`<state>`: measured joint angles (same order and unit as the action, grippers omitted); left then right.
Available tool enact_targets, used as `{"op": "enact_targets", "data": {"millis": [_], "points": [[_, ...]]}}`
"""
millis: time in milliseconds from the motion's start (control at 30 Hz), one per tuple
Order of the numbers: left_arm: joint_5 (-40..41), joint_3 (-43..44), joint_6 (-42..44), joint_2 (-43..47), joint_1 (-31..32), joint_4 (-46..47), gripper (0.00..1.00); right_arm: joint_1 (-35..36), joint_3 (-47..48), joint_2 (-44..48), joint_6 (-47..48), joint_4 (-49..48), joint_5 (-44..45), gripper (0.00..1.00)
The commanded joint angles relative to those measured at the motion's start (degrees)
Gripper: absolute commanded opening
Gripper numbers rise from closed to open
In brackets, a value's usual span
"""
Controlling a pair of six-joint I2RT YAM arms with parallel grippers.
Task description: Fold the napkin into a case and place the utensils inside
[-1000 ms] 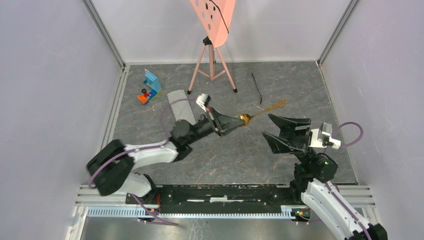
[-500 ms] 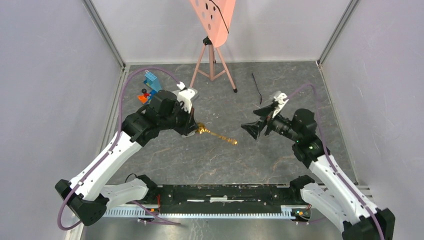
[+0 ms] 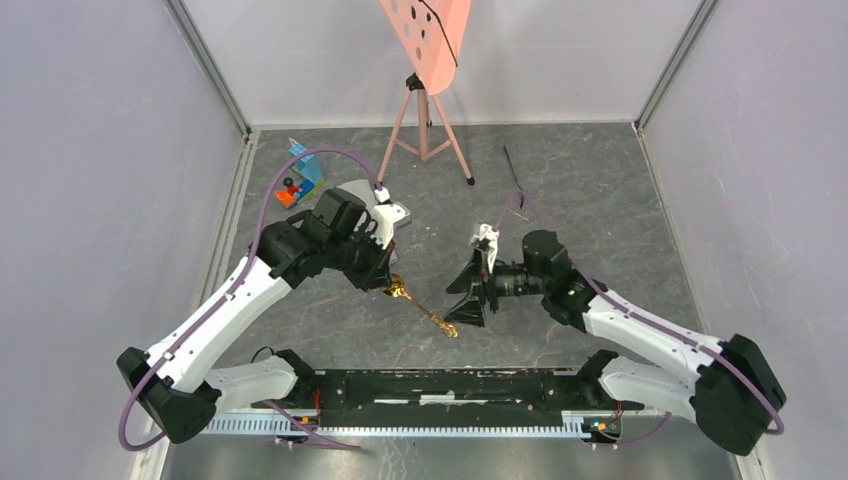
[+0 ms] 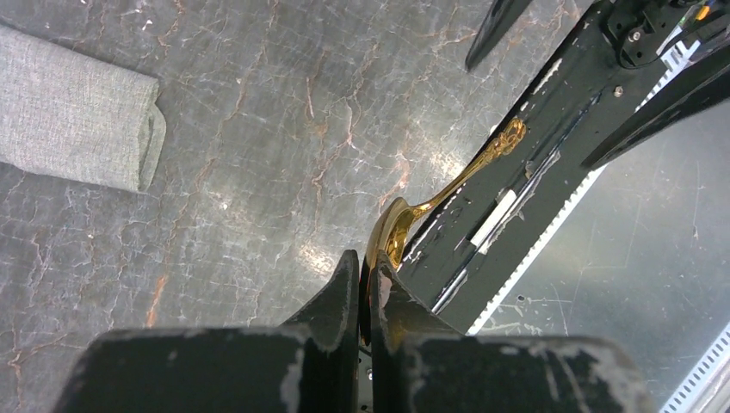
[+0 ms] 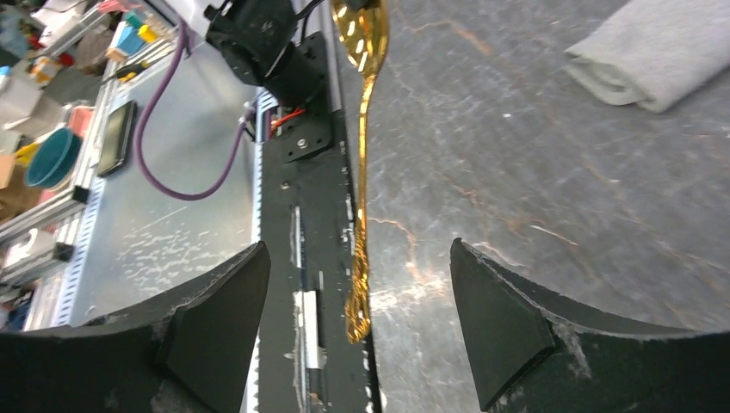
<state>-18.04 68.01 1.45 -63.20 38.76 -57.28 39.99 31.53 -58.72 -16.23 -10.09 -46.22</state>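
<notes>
Napkin first: the soft light-grey woven napkin [image 4: 77, 112] lies on the table folded into a narrow, layered oblong, well apart from my fingers, so I judge the case made and the folding done. What is left is the filling. My left pincer [image 4: 366, 267] is pressed together on the bowl of the small shiny gold spoon [image 4: 448, 185], holding it clear of the surface with its ornate handle slanting toward the near edge. My right pincer [image 5: 357, 249] stands spread wide with that handle between its fingers, touching neither as far as I can see. The thin black utensil [image 3: 514, 175] lies flat at the far side, well apart from both arms, so neither piece is inside yet. The surface is a dark grey marble-patterned tabletop [image 3: 600, 180], hard and glossy, shut in by pale plain walls [image 3: 100, 150]. A pink perforated board on a tripod [image 3: 425, 30] stands at the back, blue and red toy blocks [image 3: 300, 175] sit near the folded cloth, and a black mounting rail [image 3: 450, 385] runs along the near edge.
</notes>
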Motion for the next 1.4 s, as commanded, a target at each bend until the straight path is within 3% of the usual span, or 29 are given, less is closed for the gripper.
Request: {"op": "enact_targets", "data": {"millis": [0,300,467,533,633,700,800,867,1000,1133,1233,1367], "points": [[-3.28,3.08,3.57,-0.33,0.55,2.26,0.02,4.93,-0.81,-4.8,-4.81,-11.72,0.82,0.78],[-4.1,2.22,3.66,0.51,0.82,2.87,0.02,7.55,-1.43,-11.74,-10.21,-22.68,0.55,0.34],[-5.25,1.09,2.36,2.34,0.81,5.76,0.02,8.24,-2.12,-13.3,-13.2,-27.8,-0.35,0.19],[-5.28,1.07,1.37,2.7,0.83,7.02,0.02,8.27,-2.49,-13.25,-13.66,-29.29,0.33,0.01],[-5.39,0.99,-2.33,3.28,0.65,9.6,0.03,8.26,-3.94,-11.74,-14.81,-31.95,4.46,0.0],[-4.29,0.64,-7.55,3.38,-0.58,12.71,0.14,8.18,-5.99,-9.98,-16.91,-36.33,7.85,0.0],[-7.5,-1.13,-15.85,3.74,-4.14,16.77,0.45,7.84,-7.09,-8.66,-18.95,-39.52,10.99,0.0],[-8.56,-4.41,-21.91,5.88,-6.96,21.63,0.53,7.57,-7.07,-8.52,-19.86,-40.28,12.24,0.0],[-12.9,-12.01,-34.11,10.51,-12.79,32.54,0.57,7.13,-6.49,-8.85,-20.92,-40.95,13.65,0.0],[-12.38,-17.17,-41.33,12.63,-13.49,41.26,0.46,7.15,-6.67,-9.36,-22.6,-43.29,16.12,0.0],[-11.58,-19.42,-42.96,13.63,-13.52,44.33,0.55,7.21,-5.41,-11.04,-23.66,-42.85,16.3,0.0],[-10.8,-22.55,-44.4,15.58,-13.47,48.72,0.59,7.2,-5.15,-13.21,-27.74,-47.67,16.15,0.0]]}}
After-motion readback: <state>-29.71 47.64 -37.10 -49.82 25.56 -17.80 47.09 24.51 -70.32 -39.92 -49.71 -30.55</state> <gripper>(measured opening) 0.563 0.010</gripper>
